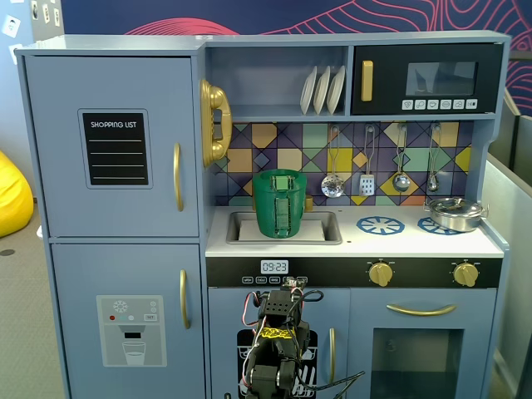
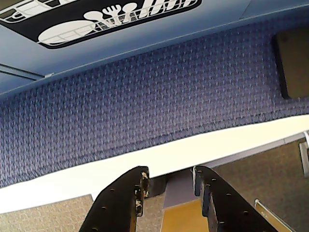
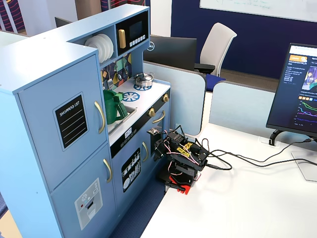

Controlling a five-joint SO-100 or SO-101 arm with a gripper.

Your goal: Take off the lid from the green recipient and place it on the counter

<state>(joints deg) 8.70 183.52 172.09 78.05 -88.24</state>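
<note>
The green recipient (image 1: 280,206) (image 3: 113,106) stands upright in the grey sink (image 1: 322,227) of the white counter (image 1: 399,241) (image 3: 148,99). The lid (image 1: 280,174) rests on its top, seen almost edge-on. My arm (image 1: 278,349) (image 3: 181,158) sits folded low in front of the kitchen's lower doors, far below the pot. In the wrist view my gripper (image 2: 169,176) is open, its black fingers (image 2: 128,198) apart with nothing between them, over a white table edge and blue carpet.
A small steel pan (image 1: 455,214) (image 3: 144,78) sits on the right burner ring. Ladles hang on the backsplash (image 1: 332,184) behind the sink. Cables (image 3: 233,161) and a monitor (image 3: 297,89) occupy the white table beside the arm.
</note>
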